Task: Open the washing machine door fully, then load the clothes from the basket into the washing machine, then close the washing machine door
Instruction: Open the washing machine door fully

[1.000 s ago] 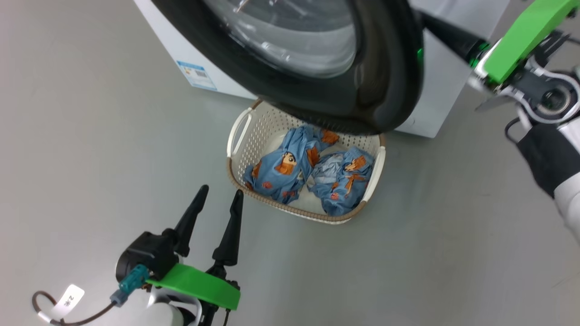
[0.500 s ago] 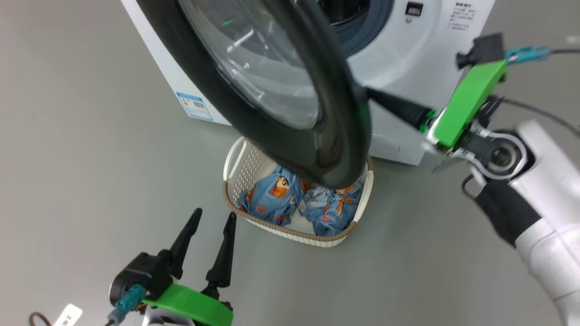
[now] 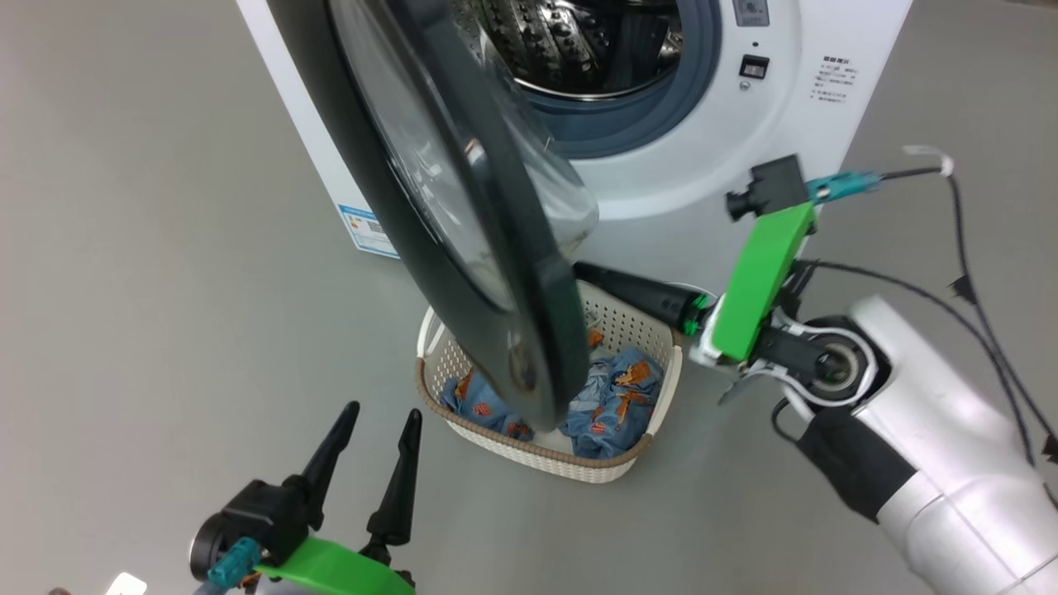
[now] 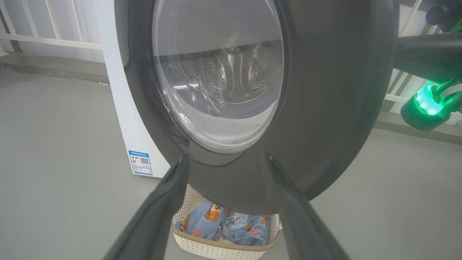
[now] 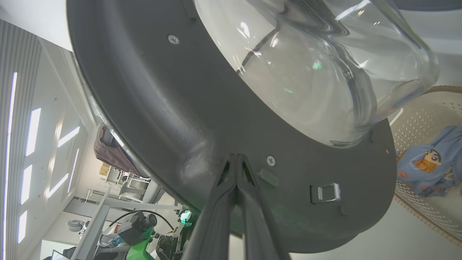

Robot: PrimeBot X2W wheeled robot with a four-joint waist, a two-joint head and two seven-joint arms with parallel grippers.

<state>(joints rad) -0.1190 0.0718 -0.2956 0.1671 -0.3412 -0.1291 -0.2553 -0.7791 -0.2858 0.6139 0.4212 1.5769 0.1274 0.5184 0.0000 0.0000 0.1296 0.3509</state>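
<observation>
- I see the washing machine door (image 3: 463,248) standing partly open, swung out from the washing machine (image 3: 793,107) so that its black rim faces my head camera nearly edge-on.
- Past the door, the opening shows the grey gasket (image 3: 653,124) and the perforated steel drum (image 3: 570,41).
- My right gripper (image 3: 588,275) has its two dark fingers pressed together with nothing between them. In the right wrist view the tips sit against the inner face of the door's black rim, below the bulging glass bowl and just beside a screw and the metal latch (image 5: 325,192).
- My left gripper (image 3: 383,409) is spread wide and empty, low at the left of the head view. It hangs over the grey floor (image 3: 149,289), apart from the basket and from the door.
- In the left wrist view the left fingers frame the door's outer face without touching it.
- The basket (image 3: 541,457) stands on the floor right in front of the machine, under the door's lower edge.
- The clothes (image 3: 620,397) lie inside the basket as two crumpled light-blue bundles with orange figures. In the head view the door's rim hides part of the left bundle.
- A blue label (image 3: 368,230) sits low on the machine's front panel.
</observation>
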